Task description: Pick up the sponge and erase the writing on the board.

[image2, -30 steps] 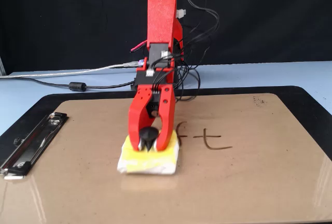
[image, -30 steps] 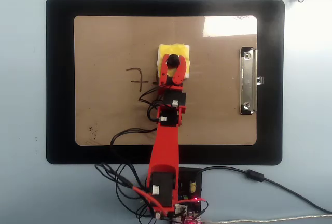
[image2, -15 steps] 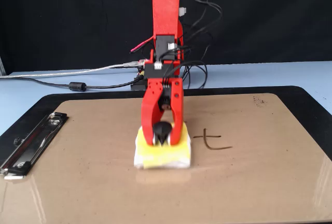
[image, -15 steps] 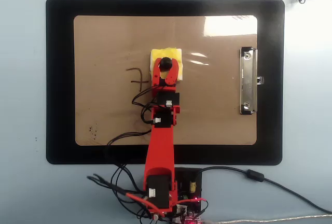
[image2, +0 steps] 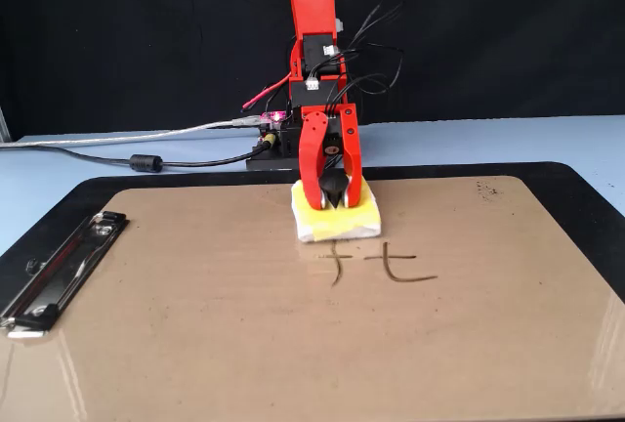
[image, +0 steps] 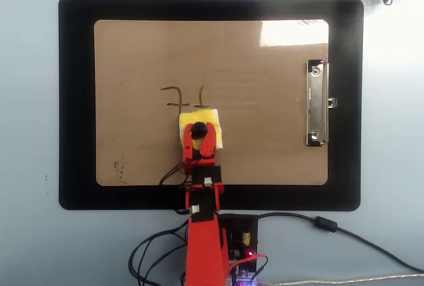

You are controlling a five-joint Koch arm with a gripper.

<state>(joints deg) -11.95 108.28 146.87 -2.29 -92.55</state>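
Observation:
The yellow sponge (image: 200, 129) (image2: 335, 217) lies flat on the tan board (image: 265, 140) (image2: 195, 324), close to the edge nearest the arm's base. My red gripper (image: 199, 132) (image2: 334, 188) is shut on the sponge's black knob. Two dark marker strokes of the writing (image: 184, 96) (image2: 381, 264) show just beyond the sponge, away from the base. Whether more writing lies under the sponge cannot be seen.
The silver clip (image: 317, 103) (image2: 59, 271) sits on the board's short edge, right in the overhead view. A black mat (image: 76, 100) surrounds the board. Small dark speckles (image: 119, 165) mark one corner. Cables (image2: 146, 161) and the arm's base (image: 235, 233) lie off the mat.
The gripper has dragged the sponge back toward the arm's base and slightly sideways. A second marker stroke that the arm and sponge covered now shows.

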